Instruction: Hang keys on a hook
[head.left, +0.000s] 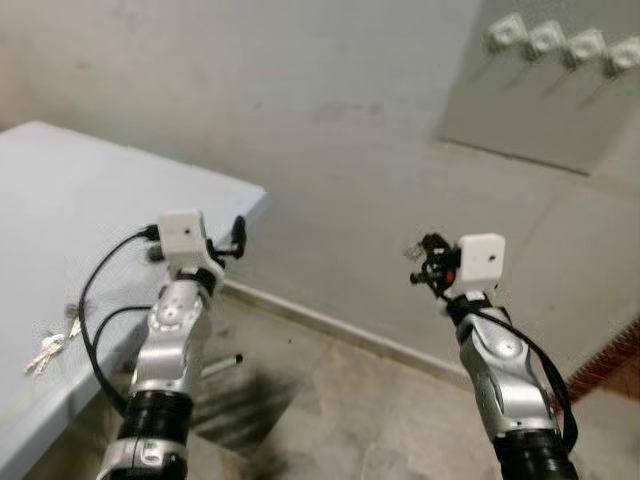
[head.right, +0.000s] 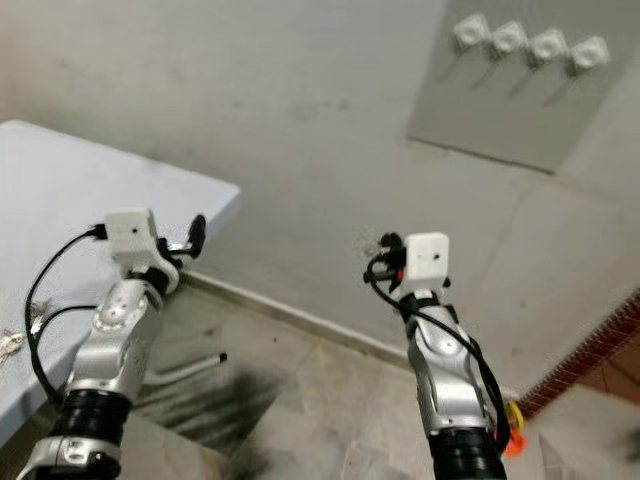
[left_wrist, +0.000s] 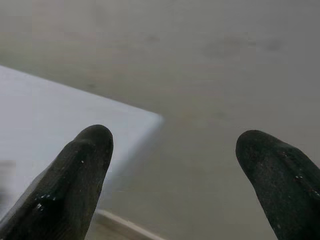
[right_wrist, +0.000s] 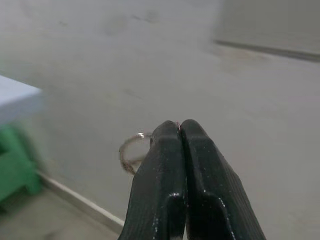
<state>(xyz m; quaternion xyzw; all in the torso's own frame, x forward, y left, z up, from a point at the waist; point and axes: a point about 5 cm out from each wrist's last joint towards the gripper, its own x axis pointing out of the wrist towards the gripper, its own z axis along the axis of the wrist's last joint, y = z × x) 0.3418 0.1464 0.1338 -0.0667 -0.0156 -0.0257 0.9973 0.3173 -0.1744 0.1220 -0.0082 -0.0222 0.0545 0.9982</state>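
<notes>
Key ring (right_wrist: 131, 151) pinched at its edge by clenched right gripper (right_wrist: 179, 126); may slip before hooks (head.left: 566, 42); left gripper (left_wrist: 170, 150) jaws released.

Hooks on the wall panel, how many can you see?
4, in one row on the grey panel high on the wall: first hook, second, third, fourth. None looks hidden.

Grey wall (head.left: 330, 130), pale table (head.left: 60, 200), tiled floor (head.left: 360, 420).
</notes>
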